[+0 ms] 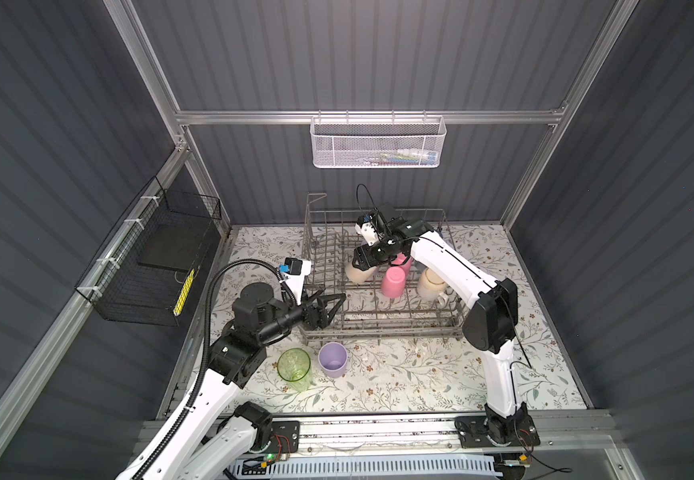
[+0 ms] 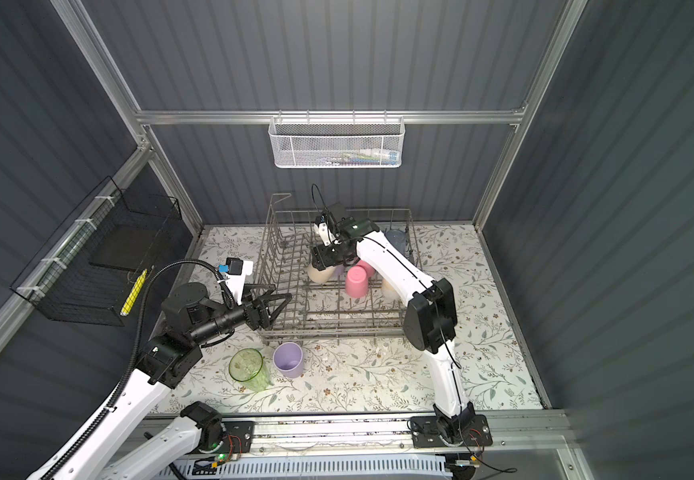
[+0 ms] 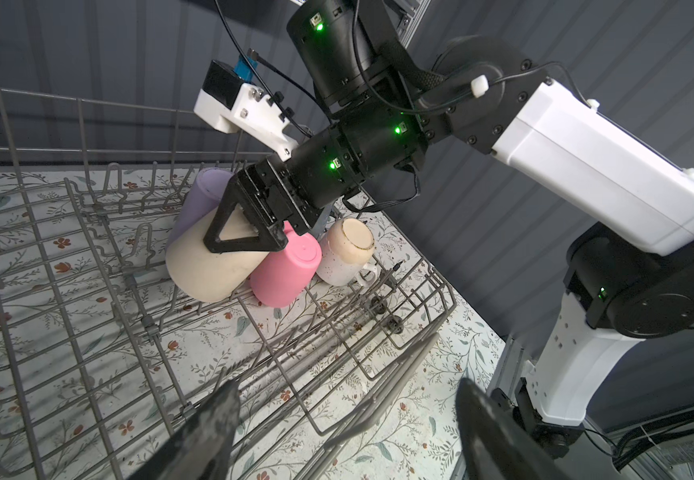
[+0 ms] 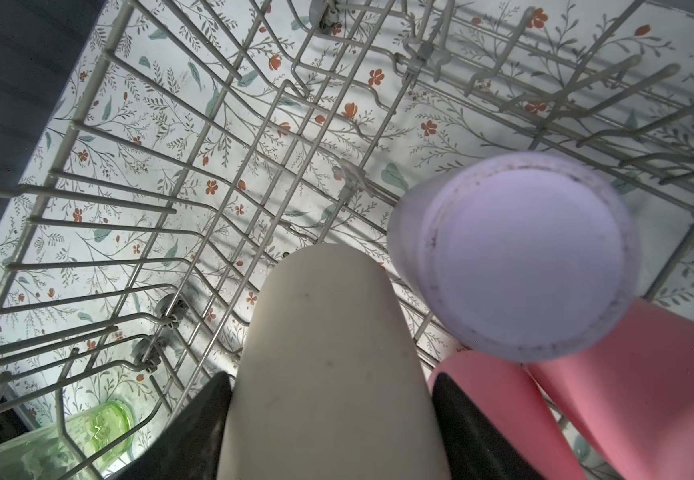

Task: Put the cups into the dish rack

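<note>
The grey wire dish rack [image 1: 378, 329] stands at the back of the table. My right gripper [image 4: 331, 380] is shut on a cream cup [image 4: 328, 353] and holds it tilted, mouth down, among the tines [image 1: 360, 272]. Beside it in the rack sit an upturned lilac cup [image 4: 515, 257], two pink cups [image 1: 394, 281] [image 3: 285, 274] and a clear blue cup [image 2: 397, 240] at the back. In front of the rack a lilac cup [image 1: 333, 359] and a clear green cup [image 1: 294, 368] stand upright. My left gripper [image 1: 333, 301] hangs open over the rack's front left corner, holding nothing [image 3: 349, 424].
An upturned speckled cream mug [image 1: 430, 282] with a handle sits in the rack under my right arm. A white mesh basket [image 1: 378, 145] hangs on the back wall. On the left wall hangs a black wire basket [image 1: 158, 266]. The rack's far left strip [image 3: 67, 291] holds only tines.
</note>
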Tool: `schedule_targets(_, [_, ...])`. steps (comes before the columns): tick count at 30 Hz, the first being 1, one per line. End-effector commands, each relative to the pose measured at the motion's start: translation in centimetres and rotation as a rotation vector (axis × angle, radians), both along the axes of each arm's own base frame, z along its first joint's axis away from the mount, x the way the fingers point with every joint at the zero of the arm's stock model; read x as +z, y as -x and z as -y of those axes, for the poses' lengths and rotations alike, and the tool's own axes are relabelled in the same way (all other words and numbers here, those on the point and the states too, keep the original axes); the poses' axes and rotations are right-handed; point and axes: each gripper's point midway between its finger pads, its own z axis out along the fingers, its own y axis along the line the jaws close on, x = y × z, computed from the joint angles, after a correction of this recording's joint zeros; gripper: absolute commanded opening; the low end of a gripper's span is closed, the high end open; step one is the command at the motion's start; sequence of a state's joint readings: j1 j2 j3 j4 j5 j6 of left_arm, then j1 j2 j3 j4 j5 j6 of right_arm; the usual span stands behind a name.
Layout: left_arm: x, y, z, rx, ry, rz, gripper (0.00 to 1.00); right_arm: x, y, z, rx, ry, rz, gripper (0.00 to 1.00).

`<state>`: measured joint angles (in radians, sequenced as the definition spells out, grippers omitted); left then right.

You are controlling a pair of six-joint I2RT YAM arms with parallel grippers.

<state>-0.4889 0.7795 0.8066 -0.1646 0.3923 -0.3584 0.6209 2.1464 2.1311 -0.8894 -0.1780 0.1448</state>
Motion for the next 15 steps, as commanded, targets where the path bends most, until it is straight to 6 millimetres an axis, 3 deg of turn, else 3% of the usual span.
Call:
schedule_targets(1, [0.0,0.2,-0.3,0.003,-0.008,0.019,0.81,-0.1,-0.3,-0.3,0.002,0.016,0.011,0.32])
schedule_targets(15, [-0.2,0.3,-0.2,-0.006,-0.007,0.016,0.81,-2.3,-1.1,-1.6,-0.005,0.045,-0.010,0.39])
